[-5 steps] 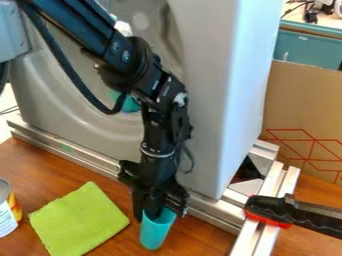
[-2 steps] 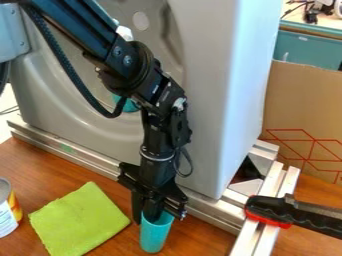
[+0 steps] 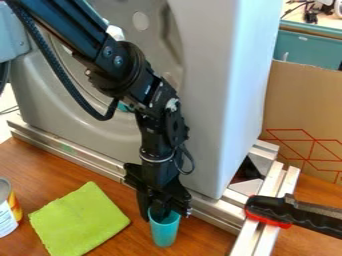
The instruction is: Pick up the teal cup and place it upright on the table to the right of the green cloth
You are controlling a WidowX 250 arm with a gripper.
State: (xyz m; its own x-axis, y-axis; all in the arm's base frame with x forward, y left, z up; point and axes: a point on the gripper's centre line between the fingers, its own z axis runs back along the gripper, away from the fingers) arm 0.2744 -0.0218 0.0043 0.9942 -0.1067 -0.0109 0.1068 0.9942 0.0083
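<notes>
The blue-green cup had just slid a little to the right in the camera view. Its bottom used to point a bit to the left, but now it had swung round and pointed a tiny bit to the right. The black gripper had tipped the same way. It was opening, with the side of the cup between its fingers, one inside the cup and one outside. The cup and the gripper had moved together, so the hold looked good enough to carry the cup along. But it had only the rim, so the cup could still swing or slip.

The cup was near the front edge of the metal rail, to the right of the green cloth. I couldn't tell if its bottom was touching the wooden tabletop. The cloth and the can had not moved at all.
</notes>
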